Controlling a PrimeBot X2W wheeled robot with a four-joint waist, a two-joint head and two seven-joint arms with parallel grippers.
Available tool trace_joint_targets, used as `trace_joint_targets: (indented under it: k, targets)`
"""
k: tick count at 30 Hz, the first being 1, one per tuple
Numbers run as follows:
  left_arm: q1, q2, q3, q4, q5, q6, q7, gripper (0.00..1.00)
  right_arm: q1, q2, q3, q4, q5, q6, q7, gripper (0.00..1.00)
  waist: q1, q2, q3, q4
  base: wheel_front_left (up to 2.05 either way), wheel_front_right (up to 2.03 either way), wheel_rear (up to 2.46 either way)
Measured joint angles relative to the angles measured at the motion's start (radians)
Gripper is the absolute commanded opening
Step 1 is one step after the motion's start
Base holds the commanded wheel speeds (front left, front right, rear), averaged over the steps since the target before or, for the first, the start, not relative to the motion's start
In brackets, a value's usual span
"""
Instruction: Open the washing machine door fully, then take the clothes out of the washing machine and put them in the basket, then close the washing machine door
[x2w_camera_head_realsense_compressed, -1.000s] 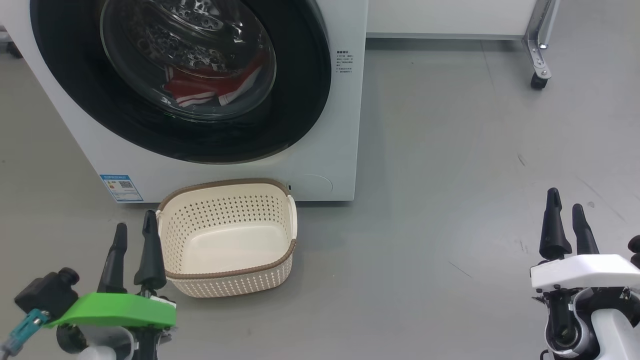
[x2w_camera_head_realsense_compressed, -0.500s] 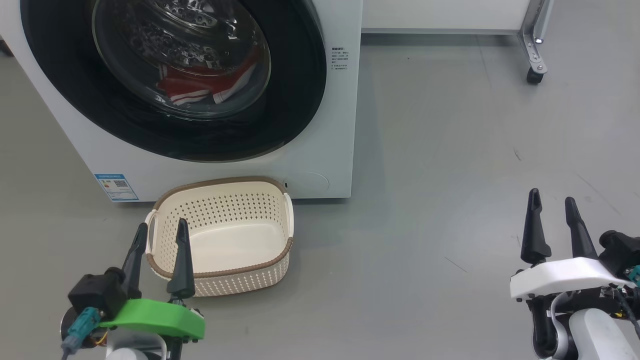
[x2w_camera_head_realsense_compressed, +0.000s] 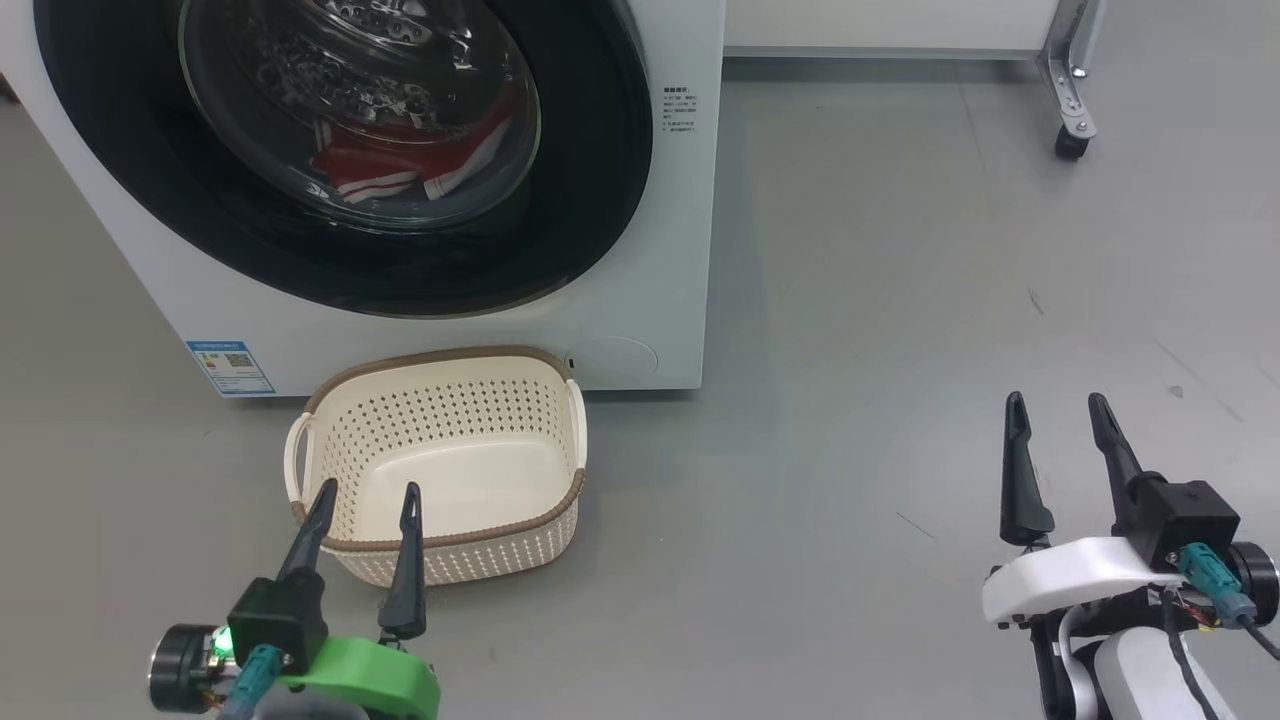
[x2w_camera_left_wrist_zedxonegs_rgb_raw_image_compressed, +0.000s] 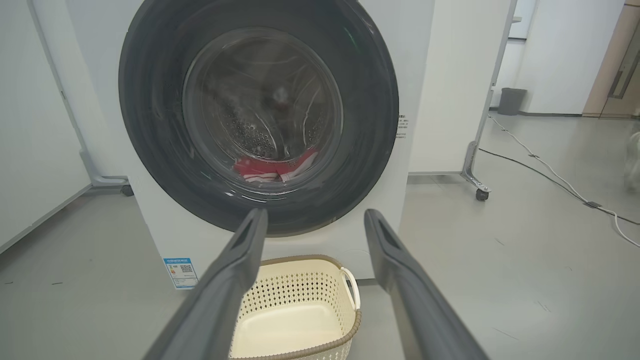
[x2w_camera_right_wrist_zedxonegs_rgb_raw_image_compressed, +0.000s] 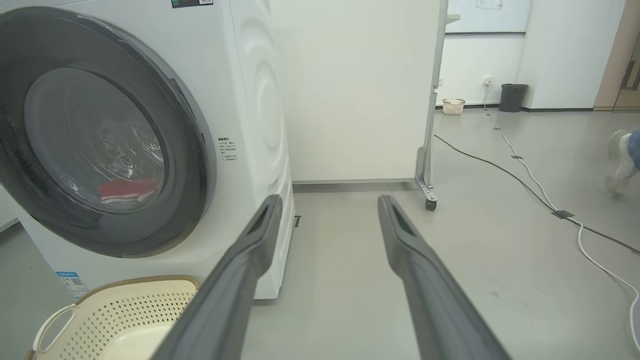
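The white washing machine (x2w_camera_head_realsense_compressed: 650, 250) stands at the upper left, and its black-rimmed door (x2w_camera_head_realsense_compressed: 600, 200) sits closed against the front. Red clothes (x2w_camera_head_realsense_compressed: 380, 165) with white stripes lie in the drum behind the glass. On the floor in front of the machine is the cream basket (x2w_camera_head_realsense_compressed: 470, 560), with nothing in it. My left gripper (x2w_camera_head_realsense_compressed: 369, 488) is open, its tips over the basket's near rim. My right gripper (x2w_camera_head_realsense_compressed: 1057, 398) is open above bare floor, far to the right. The left wrist view looks past the open left gripper (x2w_camera_left_wrist_zedxonegs_rgb_raw_image_compressed: 315, 214) at the door (x2w_camera_left_wrist_zedxonegs_rgb_raw_image_compressed: 150, 125), clothes (x2w_camera_left_wrist_zedxonegs_rgb_raw_image_compressed: 270, 167) and basket (x2w_camera_left_wrist_zedxonegs_rgb_raw_image_compressed: 310, 259).
A white partition panel on a castor leg (x2w_camera_head_realsense_compressed: 1070, 145) stands behind and to the right of the machine. Cables (x2w_camera_right_wrist_zedxonegs_rgb_raw_image_compressed: 525, 165) run across the grey floor farther right, with a dark bin (x2w_camera_right_wrist_zedxonegs_rgb_raw_image_compressed: 513, 96) at the far wall. A blurred pale shape (x2w_camera_right_wrist_zedxonegs_rgb_raw_image_compressed: 620, 160) is at the right edge.
My left gripper has swung right, from beside the basket to in front of its near rim. My right gripper has shifted left. Both wrists have rolled and both stay open. The head view shifted slightly.
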Motion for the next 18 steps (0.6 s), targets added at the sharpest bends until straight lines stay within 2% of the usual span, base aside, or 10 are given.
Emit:
trace_joint_targets:
  k: [4,18]
  targets:
    - [0.0,0.001,-0.011,0.008,0.046,0.012,-0.009,1.0,0.0,0.001,0.01,0.002,-0.042,-0.013,-0.012,1.0,0.0,0.0,0.005,0.002,0.0,0.0,0.0]
    - [-0.006,0.001,-0.012,0.031,0.036,0.025,-0.009,1.0,-0.002,0.023,-0.004,0.034,-0.019,-0.013,-0.02,1.0,0.0,0.0,0.028,0.011,0.0,0.0,0.0]
